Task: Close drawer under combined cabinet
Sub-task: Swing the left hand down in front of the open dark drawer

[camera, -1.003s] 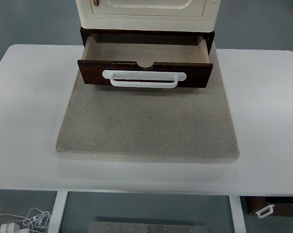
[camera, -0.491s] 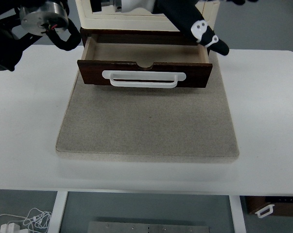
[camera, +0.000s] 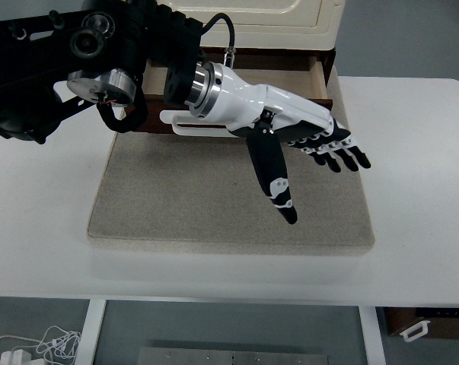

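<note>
Left hand (camera: 290, 133) reaches in flat over the mat (camera: 229, 190), fingers (camera: 343, 156) spread, holding nothing. One drawer (camera: 320, 72) open at desk (camera: 412, 190) rear edge, one white handle (camera: 172, 118).

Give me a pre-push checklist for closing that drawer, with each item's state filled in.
1. Drawer open and needing the push: ok.
2. Left hand in front of the drawer, fingers spread, holding nothing: ok.
3. Hand touching the drawer front or white handle: cannot tell, the arm hides most of both.
4. Grey mat in front of the drawer free of loose items: ok.
5. Drawer interior free of anything sticking up: cannot tell, mostly hidden.
</note>
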